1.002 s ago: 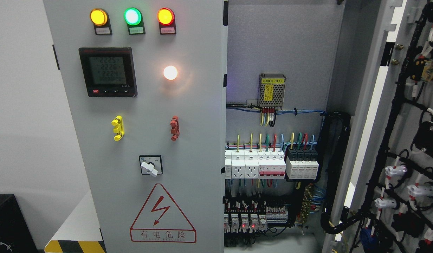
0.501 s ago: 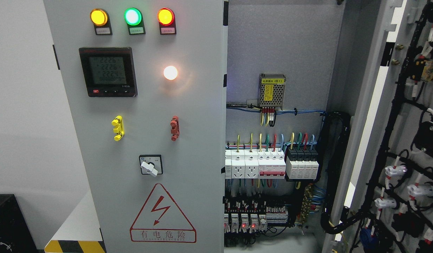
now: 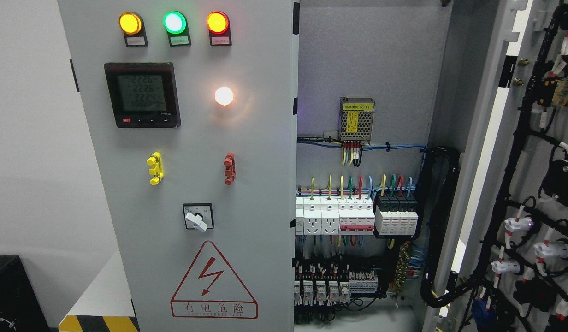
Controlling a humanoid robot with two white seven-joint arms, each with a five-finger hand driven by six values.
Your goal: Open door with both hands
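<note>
Right door [image 3: 533, 152] — swung wide at far right, wiring exposed | left door [image 3: 192, 184] shut | stiff, heavy steel — take its right edge | hands out of view, fingers untellable.

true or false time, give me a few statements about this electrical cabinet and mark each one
1. The right door is swung open, its wiring side facing the camera. True.
2. The left door is swung open too. False: it is shut, its front panel facing the camera.
3. Three indicator lamps sit in a row at the top of the left door. True.
4. The warning triangle is above the digital meter. False: it is near the door's bottom, below the rotary switch.
5. A robot hand grips the door edge. False: no hand is in view.
</note>
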